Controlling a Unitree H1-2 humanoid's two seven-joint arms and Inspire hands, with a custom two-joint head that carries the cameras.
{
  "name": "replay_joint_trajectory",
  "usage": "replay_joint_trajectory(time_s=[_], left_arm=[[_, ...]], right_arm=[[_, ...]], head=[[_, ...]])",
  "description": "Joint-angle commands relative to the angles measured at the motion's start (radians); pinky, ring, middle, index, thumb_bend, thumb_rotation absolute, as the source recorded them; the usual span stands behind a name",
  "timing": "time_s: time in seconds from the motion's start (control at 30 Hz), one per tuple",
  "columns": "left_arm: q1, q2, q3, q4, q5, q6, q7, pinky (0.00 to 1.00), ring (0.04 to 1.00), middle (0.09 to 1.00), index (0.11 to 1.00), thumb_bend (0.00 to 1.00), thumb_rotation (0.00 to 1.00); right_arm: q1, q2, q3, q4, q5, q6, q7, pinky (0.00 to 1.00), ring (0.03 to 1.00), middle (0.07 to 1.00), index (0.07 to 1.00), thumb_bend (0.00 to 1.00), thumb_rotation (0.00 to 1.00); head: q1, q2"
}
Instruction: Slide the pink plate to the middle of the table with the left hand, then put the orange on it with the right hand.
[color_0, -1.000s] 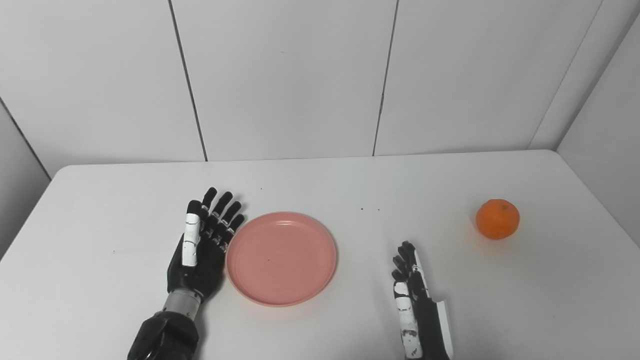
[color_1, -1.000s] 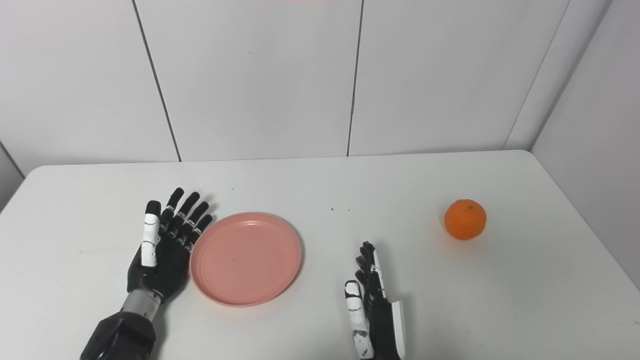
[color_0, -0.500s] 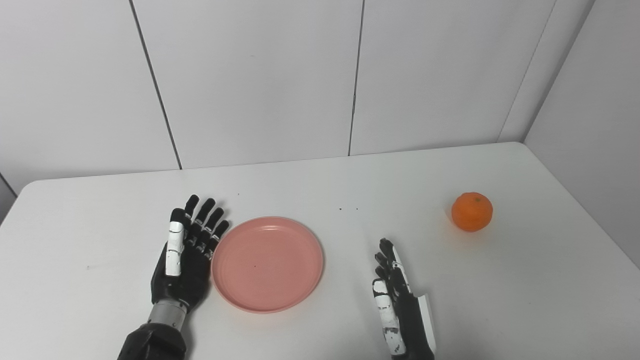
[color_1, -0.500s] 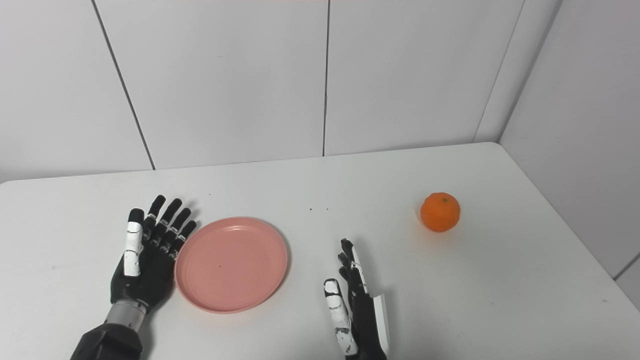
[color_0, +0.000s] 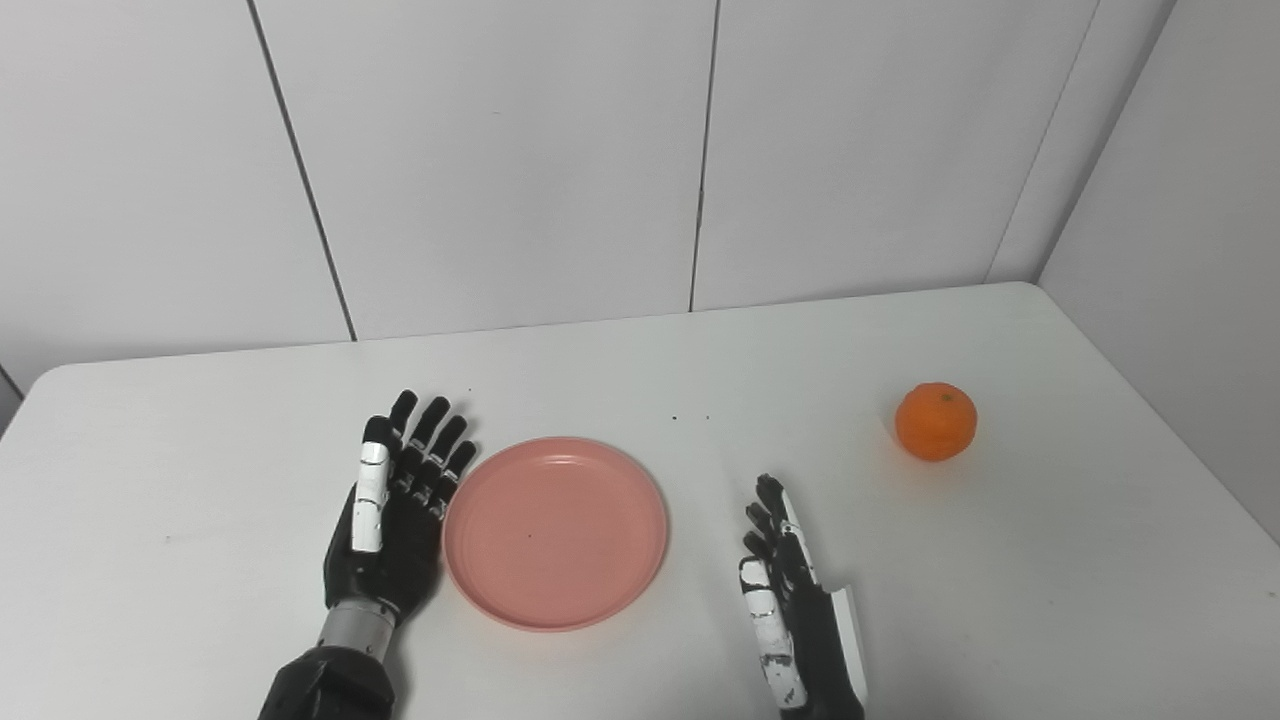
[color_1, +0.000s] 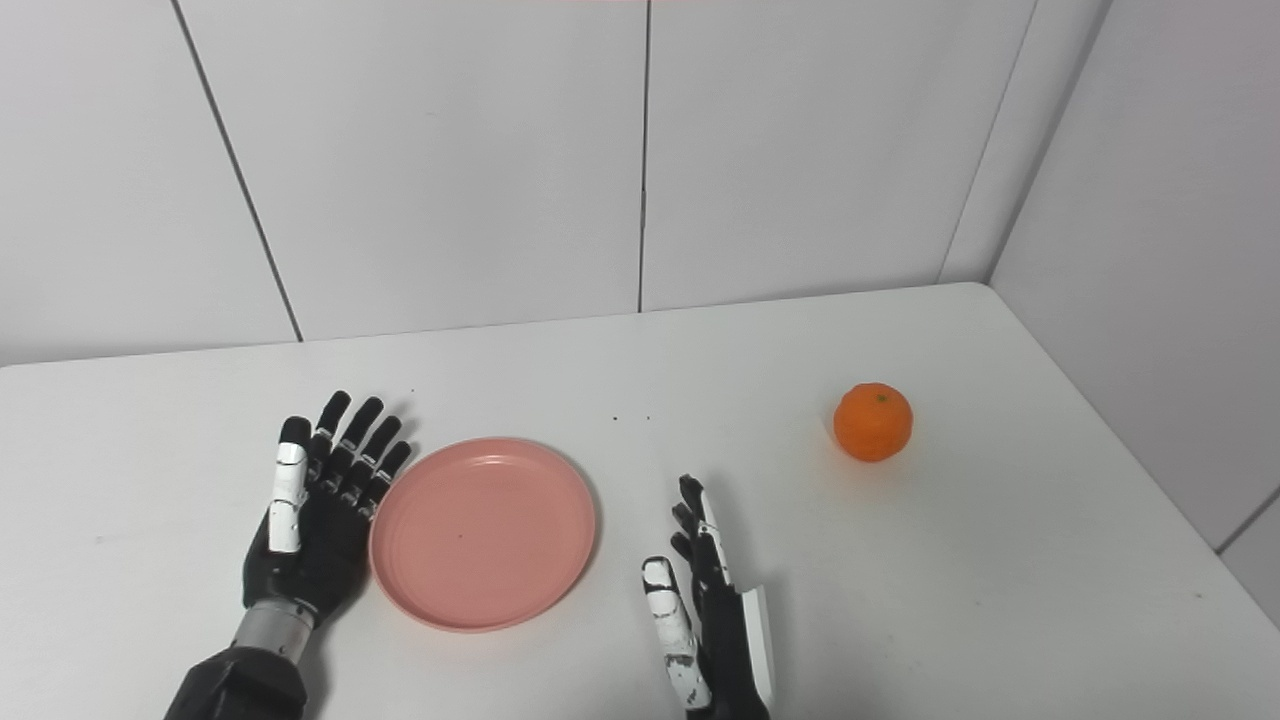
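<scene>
The pink plate (color_0: 556, 531) lies flat on the white table, a little left of centre. My left hand (color_0: 393, 520) is open, fingers straight and spread, its side against the plate's left rim. The orange (color_0: 935, 422) sits alone at the right side of the table. My right hand (color_0: 793, 610) is open and stands on edge near the front, right of the plate and well short of the orange, holding nothing.
The white table (color_0: 640, 370) ends at a panelled wall behind and a side wall at the right. A few dark specks (color_0: 690, 417) mark the surface behind the plate.
The camera has swung, shifting the whole picture. Relative to the table, my left hand and the plate have moved a little to the right. The orange stays put.
</scene>
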Motion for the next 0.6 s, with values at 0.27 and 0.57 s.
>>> replay_joint_trajectory(time_s=[0.27, 0.57], left_arm=[[0.011, 0.004, 0.014, 0.052, -0.001, 0.021, 0.002, 0.92, 0.926, 0.926, 1.0, 0.72, 0.64], [0.003, -0.002, 0.015, 0.084, 0.007, -0.024, -0.021, 0.9, 0.914, 0.922, 1.0, 0.78, 0.71]], right_arm=[[0.065, 0.076, 0.031, -0.209, -0.043, 0.185, 0.009, 0.88, 0.902, 0.921, 0.905, 0.63, 0.95], [-0.063, -0.049, -0.046, -0.35, -0.234, 0.347, 0.15, 0.94, 0.909, 0.891, 0.849, 0.7, 0.89]], head=[[-0.017, 0.008], [-0.013, 0.003]])
